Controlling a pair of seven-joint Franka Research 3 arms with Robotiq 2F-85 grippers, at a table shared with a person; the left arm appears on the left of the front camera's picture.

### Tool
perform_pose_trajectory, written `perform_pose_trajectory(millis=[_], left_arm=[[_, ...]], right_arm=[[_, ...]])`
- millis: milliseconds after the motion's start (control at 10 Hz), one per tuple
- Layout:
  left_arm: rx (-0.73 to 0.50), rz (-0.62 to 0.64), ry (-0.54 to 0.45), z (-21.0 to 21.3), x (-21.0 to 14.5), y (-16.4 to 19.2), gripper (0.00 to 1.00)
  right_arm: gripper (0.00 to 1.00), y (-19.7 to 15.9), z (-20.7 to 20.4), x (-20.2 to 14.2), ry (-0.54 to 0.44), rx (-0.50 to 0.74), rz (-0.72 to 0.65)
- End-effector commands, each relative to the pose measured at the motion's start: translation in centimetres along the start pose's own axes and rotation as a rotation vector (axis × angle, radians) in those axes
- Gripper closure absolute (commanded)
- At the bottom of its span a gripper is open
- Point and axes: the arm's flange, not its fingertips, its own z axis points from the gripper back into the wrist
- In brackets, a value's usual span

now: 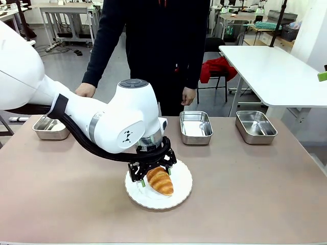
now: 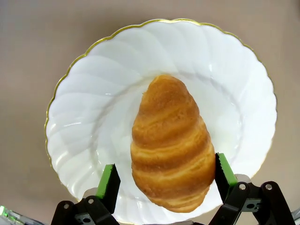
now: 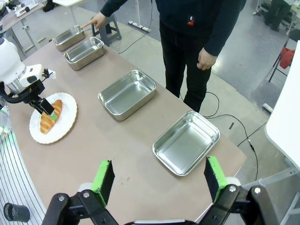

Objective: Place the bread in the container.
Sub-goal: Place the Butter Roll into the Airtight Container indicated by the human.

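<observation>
In the front view, the left gripper [image 1: 153, 176] is positioned low over a round white scalloped plate [image 1: 180, 196]. A golden-brown ridged croissant [image 1: 160, 181] is lying on the plate. Three shiny rectangular steel trays [image 1: 195, 127] are seen along the far side of the brown table [image 1: 255, 194], and part of that row is hidden by the white arm. A person's hand [image 1: 85, 90] is held near the leftmost tray [image 1: 51, 127].

In the left wrist view, a gold line on the plate's rim is shown. The green-padded fingers [image 2: 108, 182] are spread wide on both sides of the croissant's broad end. One pad is just beside the crust and the other stands apart, so the croissant is not squeezed.

In the right wrist view, four trays are counted in one row, and the farthest is touched by the person's fingertip. The right gripper [image 3: 159, 180] is held high above the table, its fingers wide apart with nothing between them.
</observation>
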Motion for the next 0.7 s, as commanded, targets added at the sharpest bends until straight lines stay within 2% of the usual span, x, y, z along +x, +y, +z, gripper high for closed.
perform_pose_trajectory(millis=[0,200,300,400,500,600], left_arm=[[0.024,0.020,-0.031,-0.69,0.00,-0.96,0.00],[0.007,0.009,-0.030,-1.13,0.39,-1.19,0.00],[0.018,0.003,-0.022,-1.30,0.49,-1.33,0.19],[0.020,0.002,-0.029,-1.29,0.56,-1.36,0.20],[0.019,-0.001,-0.035,-1.26,0.62,-1.38,0.39],[0.016,-0.004,-0.036,-1.30,0.70,-1.44,0.25]], right_arm=[[0.00,0.05,0.00,0.08,-0.019,0.005,0.003],[0.00,0.05,0.00,0.08,-0.019,0.005,0.003],[0.00,0.05,0.00,0.08,-0.019,0.005,0.003],[0.00,0.05,0.00,0.08,-0.019,0.005,0.003],[0.00,0.05,0.00,0.08,-0.019,0.005,0.003],[0.00,0.05,0.00,0.08,-0.019,0.005,0.003]])
